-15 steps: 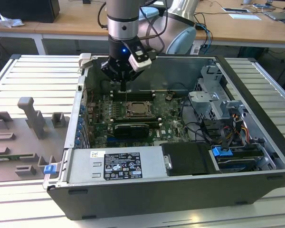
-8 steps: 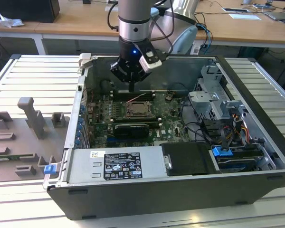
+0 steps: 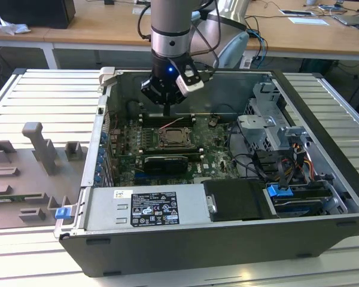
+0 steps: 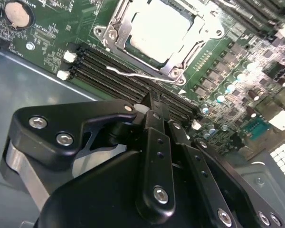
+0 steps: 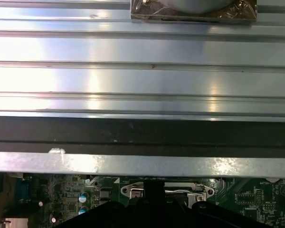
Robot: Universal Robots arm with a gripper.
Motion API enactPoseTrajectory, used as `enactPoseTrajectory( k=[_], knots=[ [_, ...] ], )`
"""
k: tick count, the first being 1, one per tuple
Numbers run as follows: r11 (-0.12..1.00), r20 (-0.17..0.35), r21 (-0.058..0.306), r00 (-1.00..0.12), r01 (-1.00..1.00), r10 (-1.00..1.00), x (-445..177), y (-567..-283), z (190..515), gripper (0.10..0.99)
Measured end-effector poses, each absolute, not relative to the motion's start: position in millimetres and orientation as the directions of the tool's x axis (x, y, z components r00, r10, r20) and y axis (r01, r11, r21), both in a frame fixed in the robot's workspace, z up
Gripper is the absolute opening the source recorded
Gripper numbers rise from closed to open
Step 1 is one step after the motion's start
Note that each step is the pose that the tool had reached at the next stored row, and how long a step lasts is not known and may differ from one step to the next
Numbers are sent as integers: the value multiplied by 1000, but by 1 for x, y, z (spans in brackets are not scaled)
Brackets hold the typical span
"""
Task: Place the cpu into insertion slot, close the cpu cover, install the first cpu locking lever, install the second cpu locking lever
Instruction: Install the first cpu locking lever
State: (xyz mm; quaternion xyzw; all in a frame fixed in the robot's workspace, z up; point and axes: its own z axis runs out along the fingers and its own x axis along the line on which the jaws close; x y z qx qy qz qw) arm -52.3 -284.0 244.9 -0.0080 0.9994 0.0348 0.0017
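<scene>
**Pincer clenched beside the covered socket**

The pincer (image 4: 153,102) is clenched on nothing, its tips over the long black memory slots (image 4: 109,64) just beside the insertion slot (image 3: 175,139). The cpu (image 4: 159,28) sits in that slot with the cpu cover (image 4: 116,26) folded flat around it (its pale top shows through the window). A thin wire lever (image 4: 137,74) runs along the cover's pincer-side edge.

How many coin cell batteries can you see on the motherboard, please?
1. The coin cell battery sits near the edge of the green board in the second wrist view; the fingers might hide others.
</scene>
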Motion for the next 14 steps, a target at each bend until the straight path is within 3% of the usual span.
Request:
enactPoseTrajectory(
  k=[14],
  knots=[
    [997,-4,76,-1000,-16,-15,-37,-284,228,106]
  ],
)
